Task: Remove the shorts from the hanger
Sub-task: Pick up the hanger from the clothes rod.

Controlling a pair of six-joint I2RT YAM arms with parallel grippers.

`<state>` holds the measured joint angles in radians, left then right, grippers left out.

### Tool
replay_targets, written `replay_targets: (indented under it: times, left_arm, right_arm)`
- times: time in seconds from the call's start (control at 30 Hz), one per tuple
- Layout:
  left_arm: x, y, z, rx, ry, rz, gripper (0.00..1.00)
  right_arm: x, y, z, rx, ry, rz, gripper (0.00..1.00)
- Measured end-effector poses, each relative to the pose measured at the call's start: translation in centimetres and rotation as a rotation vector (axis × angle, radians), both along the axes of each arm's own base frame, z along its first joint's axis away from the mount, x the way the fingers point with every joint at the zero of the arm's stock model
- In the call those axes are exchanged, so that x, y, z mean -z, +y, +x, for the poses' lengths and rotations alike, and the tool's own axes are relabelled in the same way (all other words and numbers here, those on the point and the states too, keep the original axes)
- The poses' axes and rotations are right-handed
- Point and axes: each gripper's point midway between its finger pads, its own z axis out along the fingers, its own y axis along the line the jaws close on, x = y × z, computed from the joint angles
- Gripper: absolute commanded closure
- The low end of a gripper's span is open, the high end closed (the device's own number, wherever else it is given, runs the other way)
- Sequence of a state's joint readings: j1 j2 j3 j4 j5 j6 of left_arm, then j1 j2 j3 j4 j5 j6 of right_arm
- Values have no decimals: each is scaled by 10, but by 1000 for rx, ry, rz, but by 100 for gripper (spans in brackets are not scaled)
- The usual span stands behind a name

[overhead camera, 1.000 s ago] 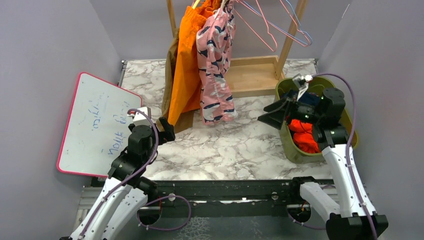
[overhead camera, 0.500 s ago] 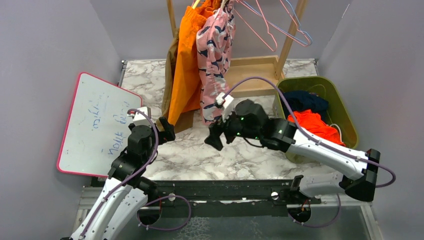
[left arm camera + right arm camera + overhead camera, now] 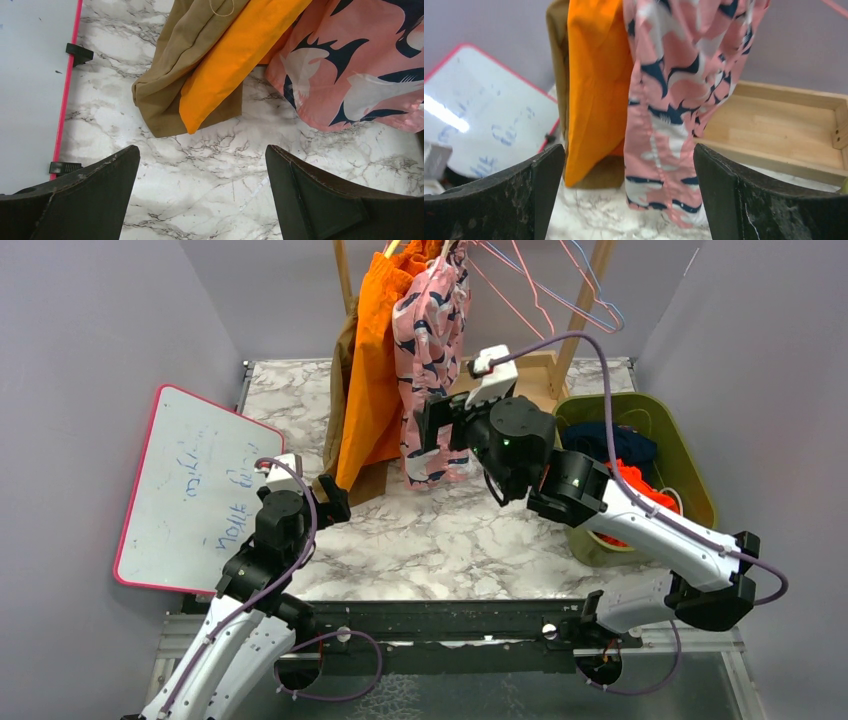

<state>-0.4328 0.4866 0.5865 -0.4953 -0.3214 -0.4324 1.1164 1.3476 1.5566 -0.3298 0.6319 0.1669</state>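
Observation:
Three pairs of shorts hang from the rack: pink with dark blotches, bright orange and tan-brown behind it. Their hangers are mostly cut off by the frame's top edge. My right gripper is raised beside the pink shorts' lower half, open and holding nothing. In the right wrist view the pink shorts hang just beyond the gripper, with the orange pair to their left. My left gripper sits low near the tan hem, open and empty. Navy shorts and red-orange shorts lie in the bin.
An olive-green bin stands at the right. A pink-framed whiteboard leans at the left. The rack has a wooden tray base and a slanted post. Empty pink and blue hangers hang at the upper right.
My right arm swung from over the bin leftward across the table, then rose in front of the pink shorts. The left arm has not moved.

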Motion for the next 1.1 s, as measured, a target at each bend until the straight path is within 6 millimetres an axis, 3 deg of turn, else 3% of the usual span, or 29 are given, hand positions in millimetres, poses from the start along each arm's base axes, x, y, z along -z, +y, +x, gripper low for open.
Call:
replay_targets:
  times: [0.07, 0.2, 0.3, 0.37, 0.6, 0.87, 1.0, 1.1]
  left_arm:
    - [0, 0, 0, 0, -1, 0, 1]
    - [-1, 0, 0, 0, -4, -2, 1]
    - [-1, 0, -1, 1, -6, -3, 1]
    - [-1, 0, -1, 1, -6, -3, 1]
    - [-1, -1, -1, 7, -5, -5, 1]
    - [-1, -3, -1, 17, -2, -9, 1]
    - [0, -3, -1, 19, 3, -7, 1]
    - [1, -4, -1, 20, 6, -6, 1]
  right_arm:
    - [-25, -7, 8, 64, -40, 58, 0]
    - [-53, -7, 29, 116, -63, 110, 0]
    - [-82, -8, 57, 151, -73, 166, 0]
    - [-90, -7, 72, 157, -72, 187, 0]
    - [-88, 6, 101, 120, -14, 199, 4]
    - [-75, 6, 133, 107, 48, 233, 8]
    - [-73, 18, 153, 95, 57, 254, 6]
    - [-60, 27, 163, 100, 70, 239, 6]
